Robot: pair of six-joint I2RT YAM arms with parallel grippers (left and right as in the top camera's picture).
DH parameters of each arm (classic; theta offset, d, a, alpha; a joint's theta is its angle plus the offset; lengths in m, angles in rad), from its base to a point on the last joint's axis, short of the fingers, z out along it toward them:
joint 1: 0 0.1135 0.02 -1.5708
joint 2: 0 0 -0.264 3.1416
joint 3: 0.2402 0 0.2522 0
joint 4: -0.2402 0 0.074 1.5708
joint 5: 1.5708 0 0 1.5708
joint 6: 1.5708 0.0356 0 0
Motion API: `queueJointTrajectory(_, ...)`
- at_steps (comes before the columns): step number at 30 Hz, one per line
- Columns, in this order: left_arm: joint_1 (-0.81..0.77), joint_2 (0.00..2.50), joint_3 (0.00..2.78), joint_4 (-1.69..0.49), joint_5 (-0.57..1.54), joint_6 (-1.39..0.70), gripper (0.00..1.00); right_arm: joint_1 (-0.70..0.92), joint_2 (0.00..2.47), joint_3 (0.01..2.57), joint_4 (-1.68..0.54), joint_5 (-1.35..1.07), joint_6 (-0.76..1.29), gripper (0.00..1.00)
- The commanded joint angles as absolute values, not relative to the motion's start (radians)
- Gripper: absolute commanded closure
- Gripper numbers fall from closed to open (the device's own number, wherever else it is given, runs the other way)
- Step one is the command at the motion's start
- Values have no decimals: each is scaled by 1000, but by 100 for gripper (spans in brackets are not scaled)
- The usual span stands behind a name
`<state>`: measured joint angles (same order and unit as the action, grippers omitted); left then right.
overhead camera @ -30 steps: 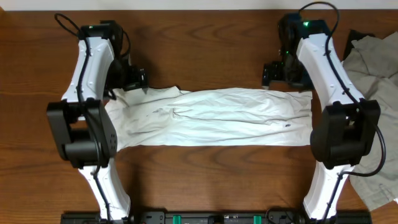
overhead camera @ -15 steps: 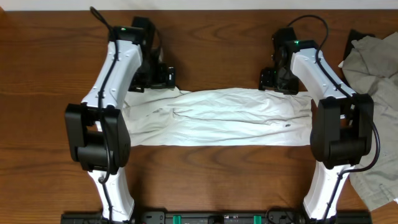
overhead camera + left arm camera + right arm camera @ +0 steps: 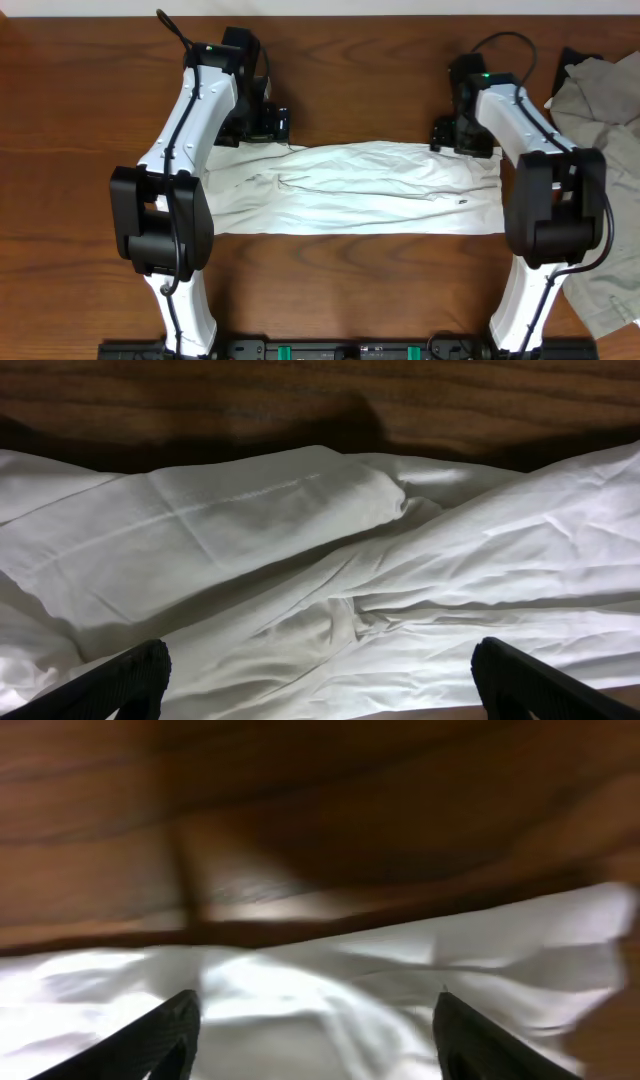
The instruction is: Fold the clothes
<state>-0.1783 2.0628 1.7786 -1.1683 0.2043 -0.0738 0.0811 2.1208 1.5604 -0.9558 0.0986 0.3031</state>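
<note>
Shirt [image 3: 350, 190]: long band on table [image 3: 340, 290], long axis left-right.
Left fingers [image 3: 125, 678]: spread, empty, above its far edge, left end.
Right fingers [image 3: 165, 1030]: spread, empty, same edge, right end.

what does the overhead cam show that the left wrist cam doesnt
Only overhead: the left arm, the right arm, the whole white T-shirt folded into a long band, and a grey-green garment at the right edge. Only left wrist: a stitched seam line on a fold, and its own fingers spread apart. Both: the shirt lying on the brown wooden table.
</note>
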Motion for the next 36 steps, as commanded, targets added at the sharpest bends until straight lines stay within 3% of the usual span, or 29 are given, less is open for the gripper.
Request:
queueJointTrajectory(1, -180, 2061, 1771, -1168, 210, -64, 2, 59, 2129, 1541, -950, 93, 270, 30)
queueJointTrajectory(12, -181, 2062, 1771, -1161, 210, -64, 2, 67, 2129, 1486, -907, 32, 260, 43)
queueJointTrajectory(17, -181, 2062, 1771, -1161, 210, -64, 2, 67, 2129, 1479, -908, 29, 260, 69)
queueJointTrajectory(20, -181, 2062, 1771, -1161, 210, -64, 2, 67, 2129, 1479, -910, 30, 269, 97)
queueJointTrajectory(36, -181, 2062, 1771, -1164, 209, -64, 2, 51, 2070, 1533, -1052, 132, 303, 99)
